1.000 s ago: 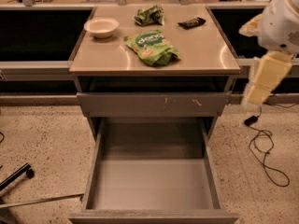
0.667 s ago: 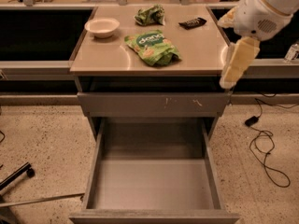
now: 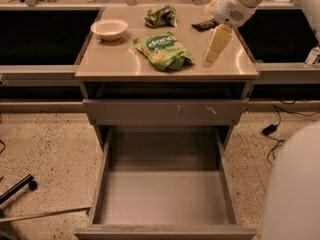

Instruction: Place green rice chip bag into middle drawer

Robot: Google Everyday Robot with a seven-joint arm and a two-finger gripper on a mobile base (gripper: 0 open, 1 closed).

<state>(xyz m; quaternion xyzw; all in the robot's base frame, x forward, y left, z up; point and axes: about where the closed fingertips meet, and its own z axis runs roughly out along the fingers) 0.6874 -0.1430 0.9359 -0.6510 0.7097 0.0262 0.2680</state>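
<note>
The green rice chip bag (image 3: 163, 50) lies flat on the tan counter top (image 3: 110, 61), near its middle, white lettering facing up. My gripper (image 3: 212, 53) hangs from the white arm over the counter's right part, about a hand's width right of the bag and not touching it. The middle drawer (image 3: 162, 196) is pulled wide open below, near the floor; its grey floor is bare.
A white bowl (image 3: 109, 29) sits at the counter's back left. A balled-up green bag (image 3: 161, 15) and a small black wrapper (image 3: 204, 25) lie at the back. A shut drawer front with white scratches (image 3: 165, 111) is above the open drawer. A cable (image 3: 272, 129) lies on the floor at right.
My arm has swung left from beside the cabinet to over the counter's right part, bringing the gripper closer to the green rice chip bag. The bag and drawer have not moved.
</note>
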